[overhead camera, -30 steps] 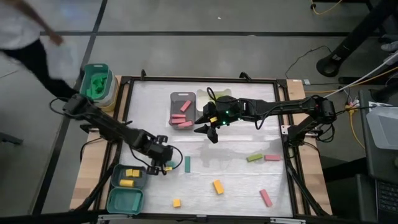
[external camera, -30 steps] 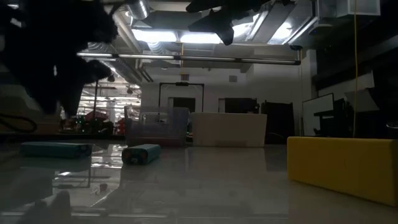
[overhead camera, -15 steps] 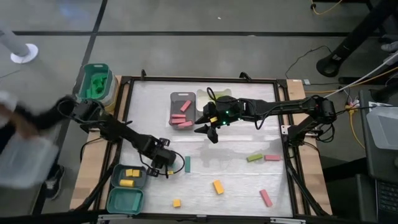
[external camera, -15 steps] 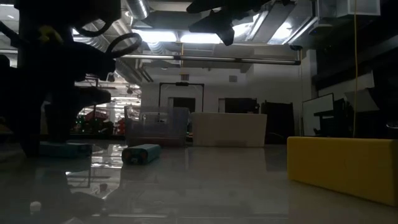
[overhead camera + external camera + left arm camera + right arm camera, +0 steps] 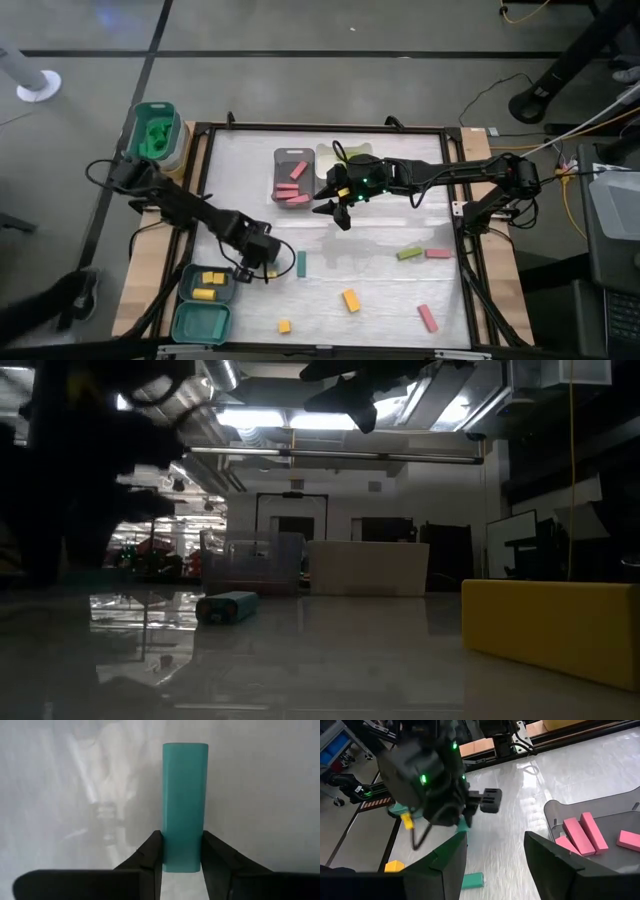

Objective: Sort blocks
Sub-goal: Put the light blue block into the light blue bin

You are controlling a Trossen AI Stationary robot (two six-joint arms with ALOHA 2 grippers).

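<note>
Left end effector (image 5: pixel 182 851) pinches the end of a smooth teal bar (image 5: pixel 184 805) just above the glossy white desk (image 5: pixel 380 265), lower left of the high view. Right end effector (image 5: pixel 335 214) hangs spread and empty, upper centre. Loose around: two yellow blocks (image 5: pixel 350 300), two pink (image 5: pixel 428 318), one green (image 5: pixel 408 254).

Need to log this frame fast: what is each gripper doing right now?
Left gripper: closed on the teal block.
Right gripper: open, holding nothing, above the table beside the grey tray.
</note>
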